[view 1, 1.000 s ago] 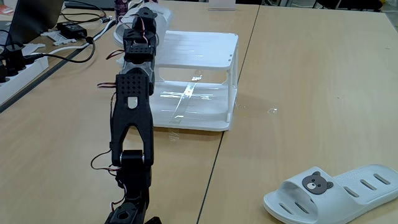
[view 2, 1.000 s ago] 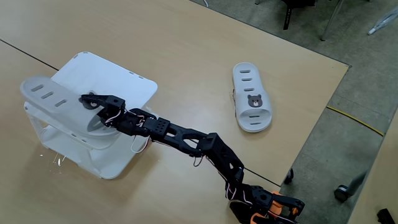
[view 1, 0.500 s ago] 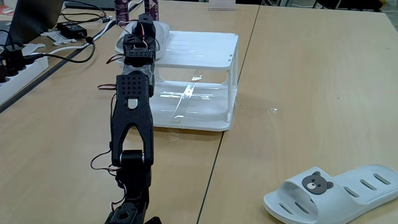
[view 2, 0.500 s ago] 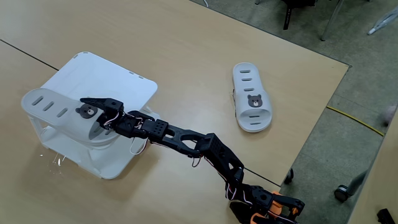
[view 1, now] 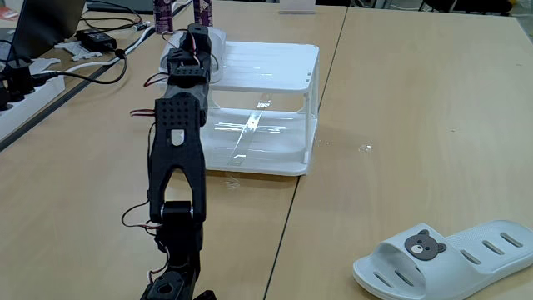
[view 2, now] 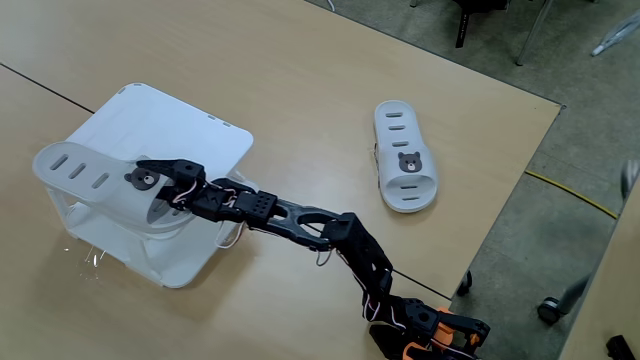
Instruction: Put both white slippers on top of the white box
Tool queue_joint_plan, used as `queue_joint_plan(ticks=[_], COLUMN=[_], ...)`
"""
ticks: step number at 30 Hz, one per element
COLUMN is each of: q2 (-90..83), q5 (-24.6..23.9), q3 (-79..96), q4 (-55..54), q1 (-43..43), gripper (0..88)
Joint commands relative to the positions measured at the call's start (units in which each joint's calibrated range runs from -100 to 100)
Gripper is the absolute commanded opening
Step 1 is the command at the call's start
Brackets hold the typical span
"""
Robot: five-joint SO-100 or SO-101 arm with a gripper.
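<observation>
One white slipper (view 2: 85, 170) lies flat on the slatted top of the white box (view 2: 190, 125), with its heel hanging over the left edge. Its bear face (view 2: 142, 180) points up. My gripper (view 2: 162, 176) sits at that slipper's strap, right beside the bear face, and its fingers look open and slack. From the low fixed view, the gripper (view 1: 196, 35) is over the box's (view 1: 266, 62) far left corner, with the slipper (view 1: 218, 38) partly behind it. The other white slipper (view 2: 405, 155) (view 1: 450, 254) lies on the table, well away from the box.
The arm's black links (view 1: 175, 158) stretch from the near table edge to the box. A power strip (view 1: 25, 83), cables and a black adapter (view 1: 98, 39) lie on the table's left side. Bottles (view 1: 162, 8) stand behind the box. The table's right edge (view 2: 520, 190) drops to the floor.
The slipper came down onto the box top and settled. The gripper let go of the strap and pulled back slightly, so the bear face now shows.
</observation>
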Motion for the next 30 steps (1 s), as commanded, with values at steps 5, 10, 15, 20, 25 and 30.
queue_joint_plan(ticks=[5, 10, 15, 20, 25, 30], q2=[-20.4, -29.2, -40.5, -45.4, -44.9, -44.8], q5=[0.4, 0.4, 0.4, 0.4, 0.4, 0.4], q3=[16.5, 28.0, 35.9, 30.9, 31.9, 41.2], q4=[0.2, 0.3, 5.3, -4.3, -28.2, -53.0], q1=[0.5, 0.4, 0.4, 0.4, 0.5, 3.1], gripper=[24.2, 24.2, 23.7, 20.1, 8.3, 0.8])
